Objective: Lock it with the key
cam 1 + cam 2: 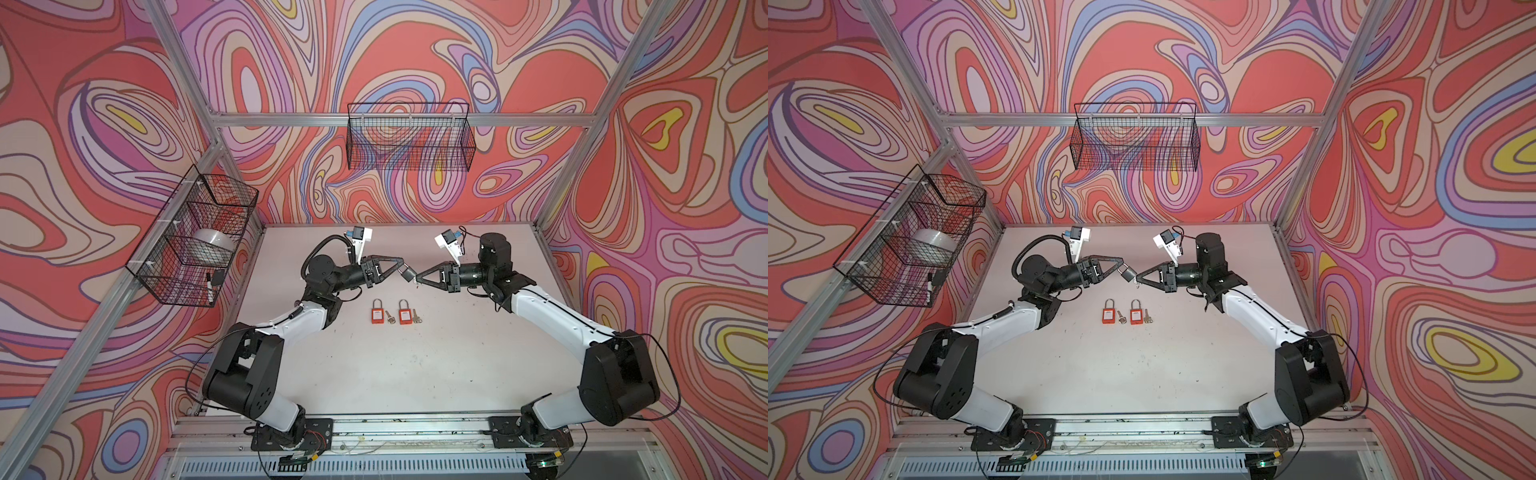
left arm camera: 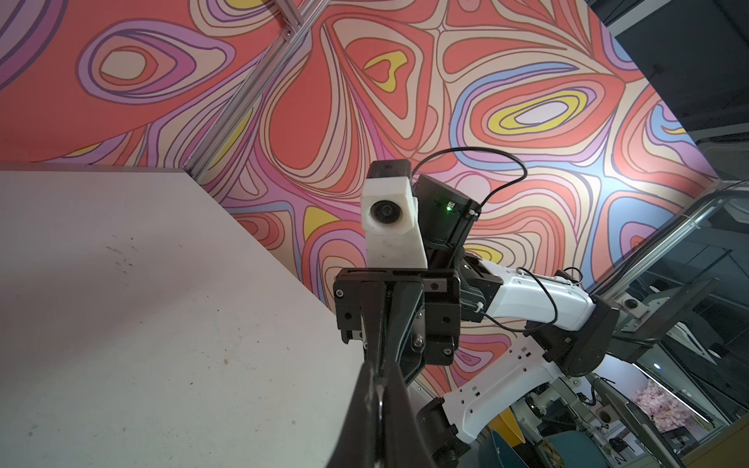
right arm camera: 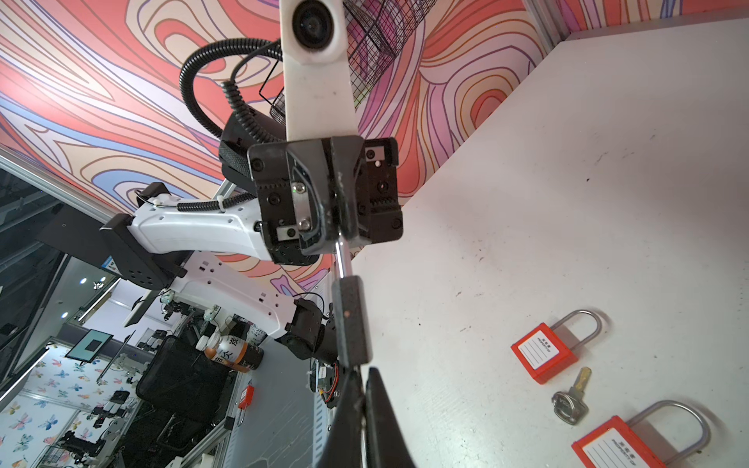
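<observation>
A dark grey padlock (image 1: 409, 274) (image 1: 1128, 274) (image 3: 352, 320) hangs in the air over the middle of the table, between the two arms. My left gripper (image 1: 402, 264) (image 1: 1122, 266) (image 2: 380, 385) is shut on its silver shackle (image 3: 342, 259). From the opposite side, my right gripper (image 1: 418, 281) (image 1: 1138, 279) (image 3: 362, 385) meets the bottom end of the lock body. It is shut on a thin silver key (image 3: 364, 435), of which only a sliver shows between the fingers. In the left wrist view the lock body is hidden behind the fingers.
Two orange padlocks (image 1: 377, 314) (image 1: 404, 315) lie on the white table (image 1: 374, 374) below the grippers, each with a loose key (image 1: 389, 318) (image 1: 417, 319) beside it. A wire basket (image 1: 409, 137) hangs on the back wall. Another basket (image 1: 195, 237) on the left holds a tape roll and a marker.
</observation>
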Tool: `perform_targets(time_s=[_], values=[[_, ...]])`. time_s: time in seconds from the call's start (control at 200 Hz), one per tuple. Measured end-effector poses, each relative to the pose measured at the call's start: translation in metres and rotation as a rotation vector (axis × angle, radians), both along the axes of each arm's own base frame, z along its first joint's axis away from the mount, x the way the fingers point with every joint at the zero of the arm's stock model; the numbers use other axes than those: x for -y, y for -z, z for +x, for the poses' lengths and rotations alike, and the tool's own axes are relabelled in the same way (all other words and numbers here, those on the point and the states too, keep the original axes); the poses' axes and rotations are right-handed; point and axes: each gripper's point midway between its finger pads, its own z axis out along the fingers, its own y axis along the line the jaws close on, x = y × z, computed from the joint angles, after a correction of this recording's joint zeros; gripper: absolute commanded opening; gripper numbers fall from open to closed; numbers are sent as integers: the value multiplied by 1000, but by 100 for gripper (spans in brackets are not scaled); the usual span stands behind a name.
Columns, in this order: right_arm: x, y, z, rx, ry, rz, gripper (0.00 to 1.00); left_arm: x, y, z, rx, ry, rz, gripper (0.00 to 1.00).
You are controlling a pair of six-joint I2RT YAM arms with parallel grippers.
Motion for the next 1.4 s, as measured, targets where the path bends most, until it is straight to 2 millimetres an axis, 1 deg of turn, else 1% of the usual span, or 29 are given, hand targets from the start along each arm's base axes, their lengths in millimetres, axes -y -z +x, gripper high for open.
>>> perform_targets(time_s=[0.32, 0.546, 0.741, 0.906, 0.971, 1.032, 1.167, 1.237, 1.312, 1.397], values=[[2, 10, 2, -22, 25, -34, 0, 1, 11, 5, -33, -2, -8, 0], [4, 15, 0, -40, 31, -52, 0, -6, 8, 10, -26, -26, -23, 0], [12, 26, 3, -85, 60, -77, 0, -12, 4, 15, -9, -51, -34, 0], [30, 33, 6, -105, 130, -105, 0, -12, 6, 16, 5, -56, -22, 0], [38, 36, 8, -110, 171, -120, 0, -11, 13, 17, 4, -62, 1, 0], [45, 39, 9, -113, 212, -139, 0, -10, 23, 20, -9, -69, 37, 0], [59, 51, 11, -127, 322, -203, 0, -3, 57, 25, -48, -67, 169, 0], [67, 62, 11, -152, 380, -241, 0, 9, 69, 24, -42, -44, 261, 0], [75, 76, 9, -196, 434, -275, 0, 25, 73, 22, -12, 1, 334, 0], [83, 97, 3, -271, 483, -315, 0, 45, 79, 20, 18, 60, 397, 0]])
